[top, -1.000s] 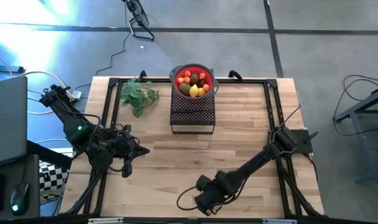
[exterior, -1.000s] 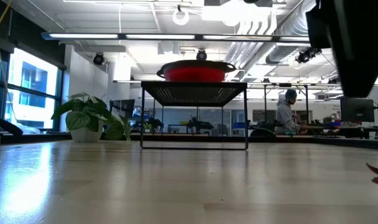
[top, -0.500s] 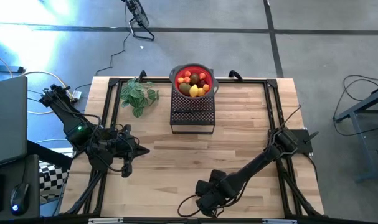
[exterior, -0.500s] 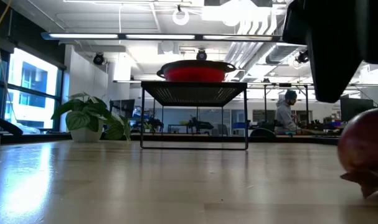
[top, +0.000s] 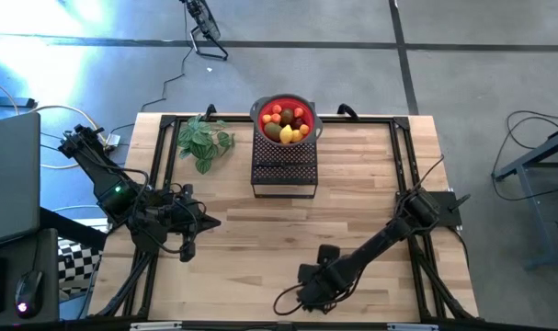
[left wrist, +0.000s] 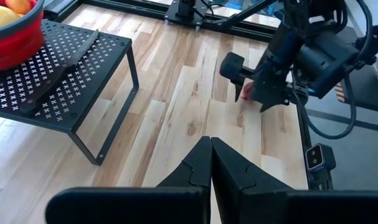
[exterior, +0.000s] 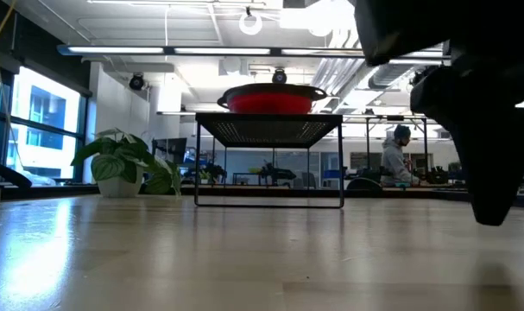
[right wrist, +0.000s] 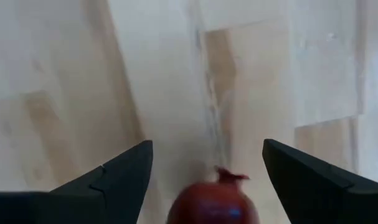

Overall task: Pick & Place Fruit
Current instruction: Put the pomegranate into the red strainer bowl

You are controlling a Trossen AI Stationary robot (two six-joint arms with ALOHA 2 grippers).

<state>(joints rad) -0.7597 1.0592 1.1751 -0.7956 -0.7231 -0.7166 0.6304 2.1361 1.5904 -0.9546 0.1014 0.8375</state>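
Note:
A red bowl (top: 260,108) heaped with yellow, orange, red and olive fruit (top: 285,121) stands on a black mesh stand (top: 283,170) at the table's far middle. One dark red ball (right wrist: 213,202) with a small tuft lies on the wood between the spread fingers of my right gripper (right wrist: 207,162), with gaps on both sides. It also shows as a red speck (left wrist: 246,92). My right gripper (top: 322,267) is open, low near the table's near edge. My left gripper (left wrist: 210,162) is shut, hovering at the table's left (top: 200,223).
A green leafy sprig (top: 205,140) lies at the far left of the table. A black frame (top: 159,147) runs along the table's sides. In the low view the right arm's dark bulk (exterior: 490,147) fills the right side. A person sits in the room beyond.
My right gripper has shifted a little toward the table's right and far edges. In the low view its dark body has spread across the picture's right. The dark red ball that showed there half a second ago is now covered by it.

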